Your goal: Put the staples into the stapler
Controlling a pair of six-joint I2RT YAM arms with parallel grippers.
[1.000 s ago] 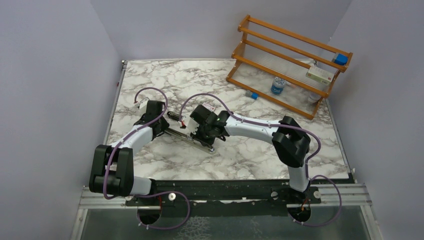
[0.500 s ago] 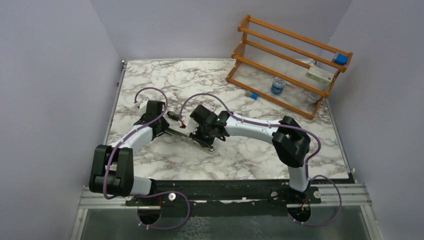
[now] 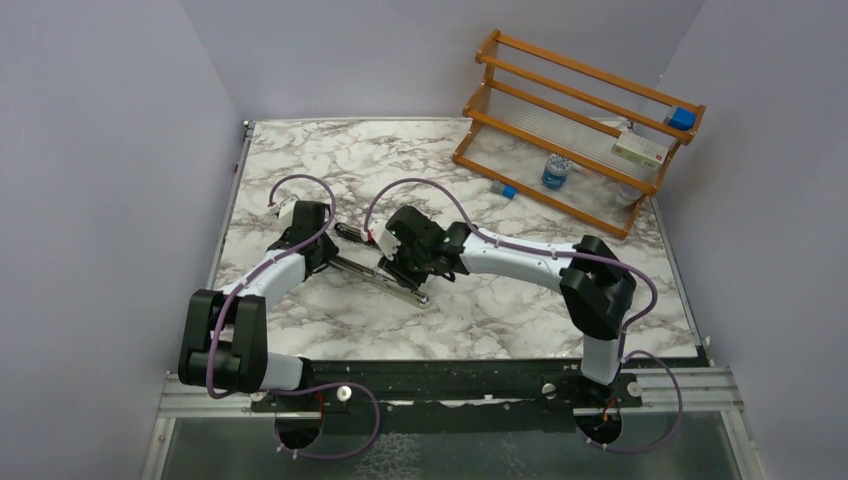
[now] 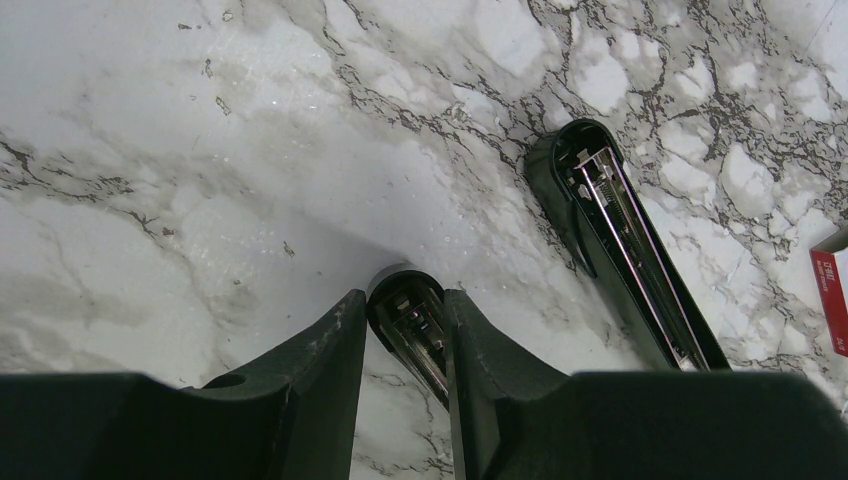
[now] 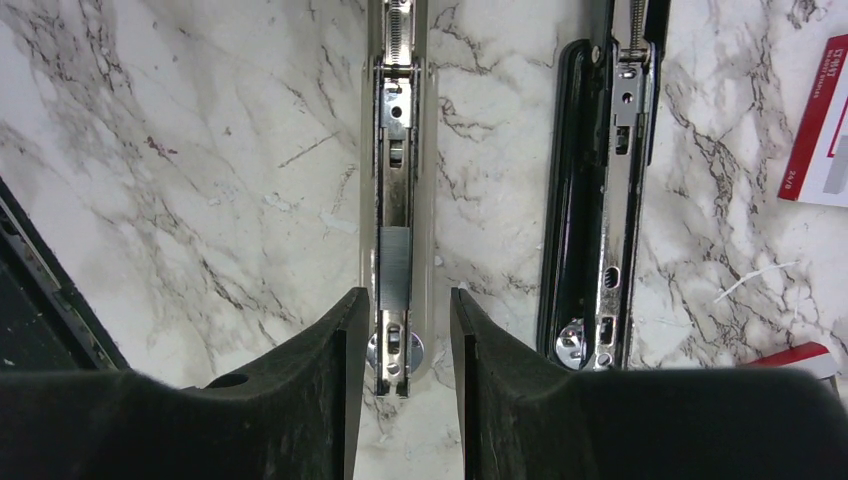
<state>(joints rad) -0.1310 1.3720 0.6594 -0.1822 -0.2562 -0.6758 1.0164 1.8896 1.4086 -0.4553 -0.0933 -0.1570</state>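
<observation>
Right tool (image 5: pixel 405 305) spreads apart, releasing the thin silver-grey staple strip (image 5: pixel 394 265) into the slim clear stapler (image 5: pixel 578 200), which left tool (image 4: pixel 403 300) clamps; closing remains.

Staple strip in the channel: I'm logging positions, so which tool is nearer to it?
Right. The right tool stands open astride the channel, just short of the staple strip. The left tool grips the stapler farther along, away from the strip.

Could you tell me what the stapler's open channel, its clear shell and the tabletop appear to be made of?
Stapler channel: bright silver metal, mirror glints. Clear shell: glossy, probably plastic. Tabletop: grey-veined marble look, slight sheen; real stone or laminate, cannot tell.
</observation>
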